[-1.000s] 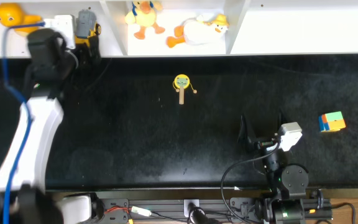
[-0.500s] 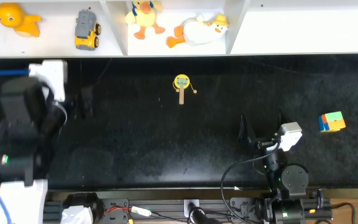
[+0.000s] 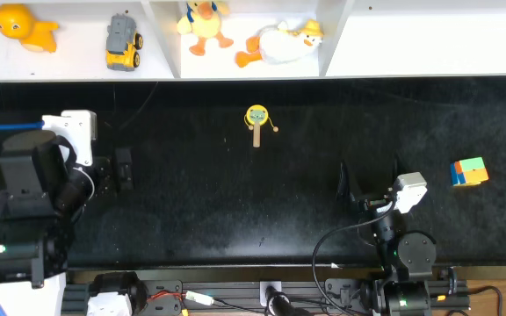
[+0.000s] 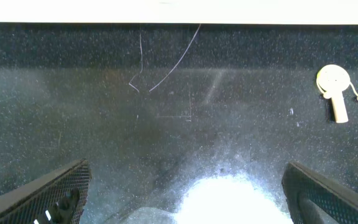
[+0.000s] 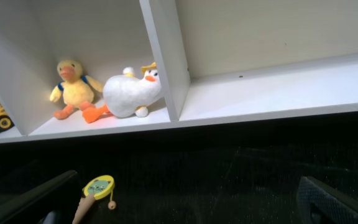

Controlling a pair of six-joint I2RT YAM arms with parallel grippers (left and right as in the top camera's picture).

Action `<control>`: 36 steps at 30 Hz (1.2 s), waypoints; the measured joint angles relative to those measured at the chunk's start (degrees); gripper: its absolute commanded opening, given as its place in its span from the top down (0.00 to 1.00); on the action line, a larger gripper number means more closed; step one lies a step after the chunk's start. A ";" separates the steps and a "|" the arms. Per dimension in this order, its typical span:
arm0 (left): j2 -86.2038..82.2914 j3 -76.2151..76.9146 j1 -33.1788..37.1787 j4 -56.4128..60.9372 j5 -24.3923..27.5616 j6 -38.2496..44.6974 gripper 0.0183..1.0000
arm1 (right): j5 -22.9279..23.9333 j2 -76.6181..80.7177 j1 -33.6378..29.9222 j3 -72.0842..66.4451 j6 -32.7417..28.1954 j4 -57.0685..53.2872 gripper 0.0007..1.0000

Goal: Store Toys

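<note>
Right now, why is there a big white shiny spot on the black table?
Left wrist view: that spot is light bouncing off the table, a glare patch between the fingers of the open left gripper; thin scratches catch light too. Top view: the same table looks evenly dark, with no glare. Right wrist view: the ducks sit in soft shade inside the shelf.

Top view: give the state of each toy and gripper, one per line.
Orange duck: stored, left compartment.
Toy truck: stored, left compartment.
Yellow plush duck: stored, middle compartment.
White plush goose: stored, middle compartment.
Rattle: unstored, on mat.
Colour cube: unstored, on mat.
Left gripper: open.
Right gripper: open.
</note>
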 measured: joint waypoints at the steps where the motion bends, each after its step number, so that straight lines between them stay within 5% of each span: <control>1: 0.31 0.00 0.00 -0.37 0.00 -0.02 0.00 | 0.00 0.00 0.00 0.00 0.00 0.02 0.00; 9: -2.60 -4.00 0.00 2.64 -0.31 0.00 0.00 | 0.00 0.00 0.00 0.00 0.04 0.02 0.01; 23: -39.41 -53.22 1.86 48.35 -1.88 -4.90 0.00 | 0.00 0.00 0.00 0.00 0.00 0.02 0.00; 36: -49.51 -60.04 1.88 52.50 -2.58 -6.95 0.00 | 0.00 0.00 0.00 0.00 -0.02 0.07 0.00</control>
